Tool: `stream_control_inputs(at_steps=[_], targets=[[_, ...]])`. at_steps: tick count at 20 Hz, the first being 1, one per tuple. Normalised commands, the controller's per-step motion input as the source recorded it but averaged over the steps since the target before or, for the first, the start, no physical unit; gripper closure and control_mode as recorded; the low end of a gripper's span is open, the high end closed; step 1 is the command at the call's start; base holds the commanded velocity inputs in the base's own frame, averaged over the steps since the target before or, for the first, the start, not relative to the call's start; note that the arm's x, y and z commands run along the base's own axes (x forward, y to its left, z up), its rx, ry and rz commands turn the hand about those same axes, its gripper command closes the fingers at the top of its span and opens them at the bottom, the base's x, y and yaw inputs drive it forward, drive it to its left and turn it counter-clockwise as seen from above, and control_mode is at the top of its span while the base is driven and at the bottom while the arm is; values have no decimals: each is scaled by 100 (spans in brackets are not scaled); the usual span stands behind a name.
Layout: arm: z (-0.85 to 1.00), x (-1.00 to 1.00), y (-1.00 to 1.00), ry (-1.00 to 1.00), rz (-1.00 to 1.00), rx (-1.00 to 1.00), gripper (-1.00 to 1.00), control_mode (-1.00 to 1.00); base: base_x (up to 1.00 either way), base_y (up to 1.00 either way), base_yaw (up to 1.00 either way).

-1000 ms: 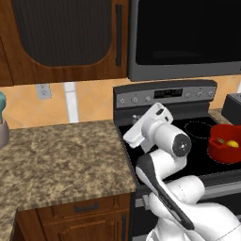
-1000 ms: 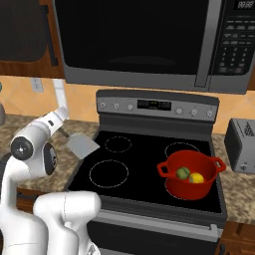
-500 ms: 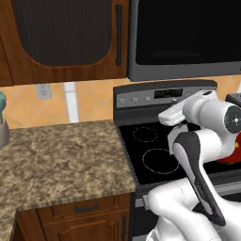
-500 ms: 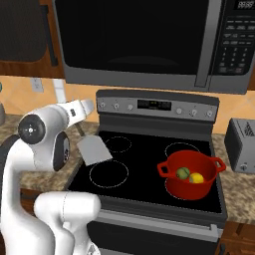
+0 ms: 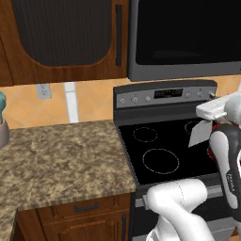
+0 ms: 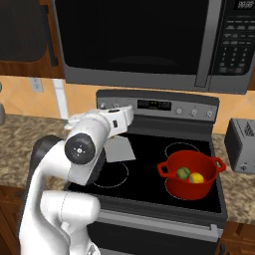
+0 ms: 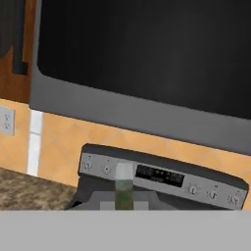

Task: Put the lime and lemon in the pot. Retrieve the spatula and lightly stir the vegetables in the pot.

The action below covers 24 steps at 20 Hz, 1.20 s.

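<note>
Arm: swung rightward since earlier; spatula [image 6: 119, 149] carried nearer the pot [image 6: 191, 174]
Gripper [image 6: 121, 121]: clamped on spatula handle
Spatula: pale grey blade hanging

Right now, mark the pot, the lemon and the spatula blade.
pot [image 6: 175, 185], right base view, on its red front wall.
lemon [image 6: 196, 178], right base view, on the yellow fruit's middle.
spatula [image 6: 118, 150], right base view, on the flat grey blade.

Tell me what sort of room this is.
A home kitchen, rendered: a black-topped stove with a microwave mounted above it, a speckled stone counter over wooden cabinets, and a toaster beside the stove.
</note>
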Motion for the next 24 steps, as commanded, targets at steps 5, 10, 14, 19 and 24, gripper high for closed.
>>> stream_control_inputs(at_steps=[5,10,14,19,24], targets=[[1,0,-100,-20,-2,7,100,-100,0,0,0],[12,1,-90,-11,-2,6,100,-100,0,0,0],[6,6,-75,-7,0,4,100,-100,0,0,0],[-9,3,-84,6,-4,2,100,-100,0,0,0],[-39,32,-83,9,-2,1,100,-100,0,0,0]])
